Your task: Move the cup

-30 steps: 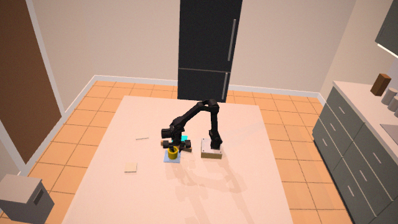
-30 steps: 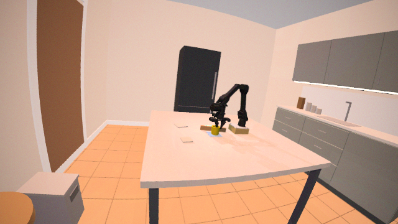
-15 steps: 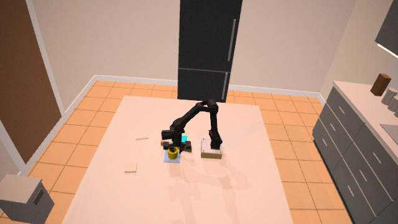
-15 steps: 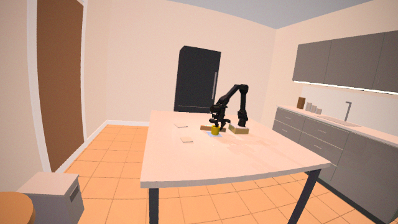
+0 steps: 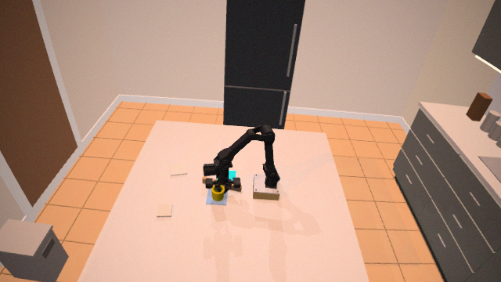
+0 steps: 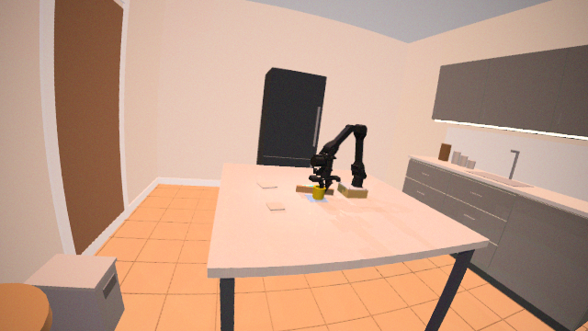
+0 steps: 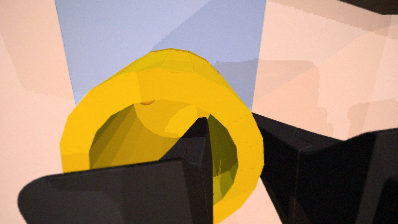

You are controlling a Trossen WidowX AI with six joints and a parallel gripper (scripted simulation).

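Observation:
The yellow cup [image 5: 218, 195] [image 6: 318, 193] [image 7: 77, 135] stands upright on the blue pad [image 5: 210, 202] [image 6: 310, 198] [image 7: 107, 45]. A sliver of an orange marble [image 7: 147, 102] shows inside; any other marbles are hidden. My gripper [image 5: 222, 189] [image 6: 322, 188] [image 7: 223, 123] straddles the cup's wall, one finger inside the cup and one outside. It is partly open, and a gap shows between the inner finger and the wall. The cyan pad [image 5: 232, 174] lies behind a low wooden bar, partly hidden by the arm.
The low wooden bar [image 5: 236, 188] [image 6: 302, 188] stands between the pads, close behind the cup. Two pale square tiles [image 5: 178, 172] [image 5: 164, 211] [image 6: 267, 185] [image 6: 276, 206] lie to the left. The arm's base box [image 5: 266, 193] [image 6: 353, 190] is to the right.

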